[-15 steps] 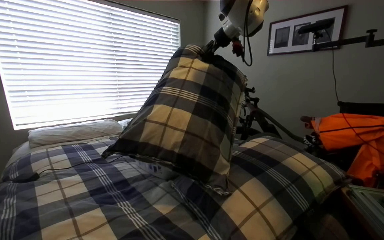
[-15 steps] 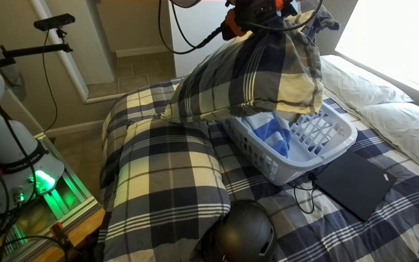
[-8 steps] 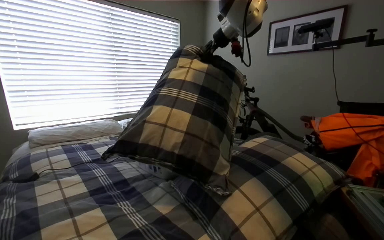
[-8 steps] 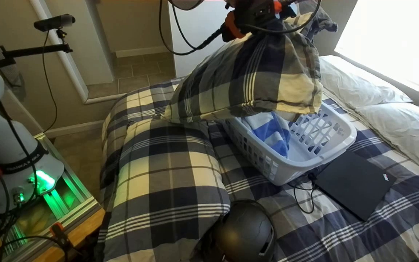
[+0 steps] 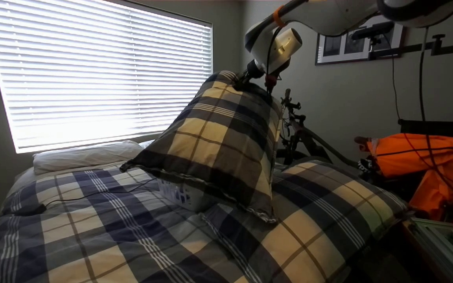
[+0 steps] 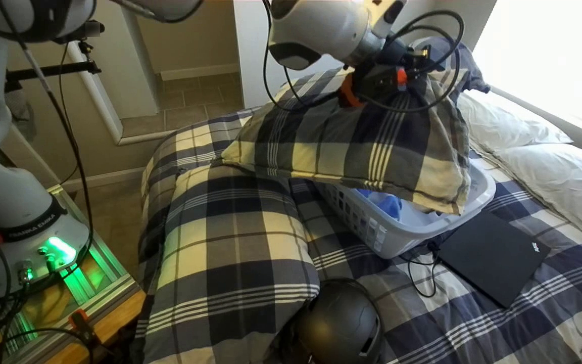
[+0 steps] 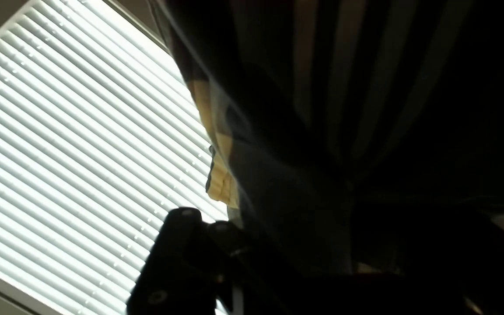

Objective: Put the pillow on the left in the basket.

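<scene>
The pillow (image 5: 207, 137), large and plaid in navy, grey and cream, hangs tilted from my gripper (image 5: 241, 83), which is shut on its upper edge. It also shows in an exterior view (image 6: 341, 156). The white lattice basket (image 6: 407, 235) stands on the bed beneath it. The pillow covers much of the basket's opening, and one low corner overhangs the near rim. The opposite end reaches over the other plaid pillow (image 6: 235, 242); whether they touch I cannot tell. In the wrist view the pillow (image 7: 287, 188) fills most of the picture, very dark.
A blue and white cloth (image 6: 391, 206) lies in the basket. A black laptop (image 6: 493, 258) and its cable lie beside the basket. A dark helmet (image 6: 341, 323) sits near the other plaid pillow. White pillows (image 6: 559, 182) line the window side. A bicycle (image 5: 303, 131) stands behind the bed.
My gripper and the held pillow have moved down, lower over the basket, and slightly toward the window. The pillow now hides more of the basket's opening and the cloth.
</scene>
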